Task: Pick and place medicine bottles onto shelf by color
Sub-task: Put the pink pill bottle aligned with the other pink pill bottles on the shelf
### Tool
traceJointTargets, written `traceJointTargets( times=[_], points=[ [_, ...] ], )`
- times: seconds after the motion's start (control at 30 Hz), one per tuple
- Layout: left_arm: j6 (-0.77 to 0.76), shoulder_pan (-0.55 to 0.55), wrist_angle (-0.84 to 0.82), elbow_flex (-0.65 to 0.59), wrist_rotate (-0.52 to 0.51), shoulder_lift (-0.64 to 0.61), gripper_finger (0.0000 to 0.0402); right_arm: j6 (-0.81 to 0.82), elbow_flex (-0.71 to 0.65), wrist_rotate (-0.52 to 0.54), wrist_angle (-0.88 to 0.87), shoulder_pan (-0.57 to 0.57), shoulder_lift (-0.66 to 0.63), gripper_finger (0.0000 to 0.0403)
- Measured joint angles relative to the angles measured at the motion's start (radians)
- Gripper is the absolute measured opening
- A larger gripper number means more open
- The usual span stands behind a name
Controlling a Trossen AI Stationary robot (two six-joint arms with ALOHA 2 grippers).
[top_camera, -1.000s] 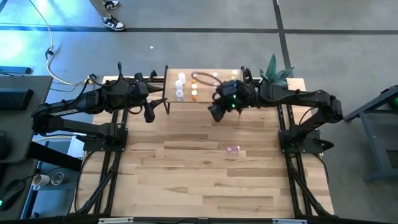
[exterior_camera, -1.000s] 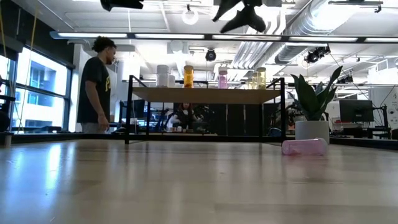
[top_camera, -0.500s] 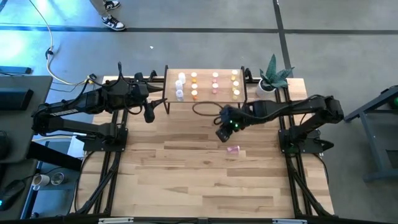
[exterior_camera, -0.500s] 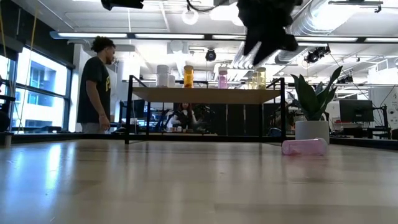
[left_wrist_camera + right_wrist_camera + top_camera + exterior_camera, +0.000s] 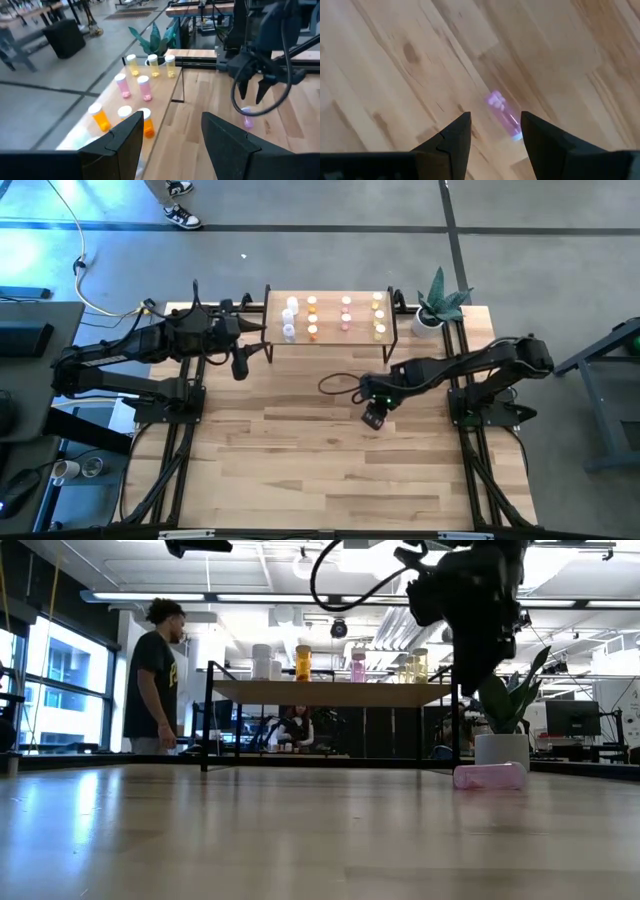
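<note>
Above the lying pink bottle [image 5: 502,114], right gripper [image 5: 492,131] is held spread and empty for pickup; left gripper [image 5: 170,137] is parked beside shelf [image 5: 330,343], spread, empty.

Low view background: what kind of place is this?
Likely an open robotics lab or workshop: exposed ceiling ducts, a monitor on a bench, a person standing past the shelf of medicine bottles.

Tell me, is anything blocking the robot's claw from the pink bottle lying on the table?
Nothing visible is. The right gripper hangs open straight above the pink bottle, with only bare table around the bottle. The shelf stands farther back, out of the way.
</note>
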Motion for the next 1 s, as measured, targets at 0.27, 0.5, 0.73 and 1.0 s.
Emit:
traceJointTargets(
  times=[0.27,0.5,0.73,1.0],
  points=[
    [-0.117,0.000,0.005,0.000,0.063,0.027,0.0191,-0.202,-0.064,0.000,0.033,0.004,0.000,0.0163],
    [-0.208,-0.010,0.006,0.000,0.094,0.049,0.0191,-0.372,-0.082,0.000,0.046,0.004,0.000,0.0163],
    [-0.259,-0.051,0.006,0.000,0.090,0.059,0.0202,-0.444,-0.082,-0.005,0.098,0.004,0.000,0.0163],
    [-0.331,-0.098,0.005,0.000,0.093,0.059,0.0226,-0.490,-0.082,-0.008,0.095,0.004,0.000,0.0163]
  ],
)
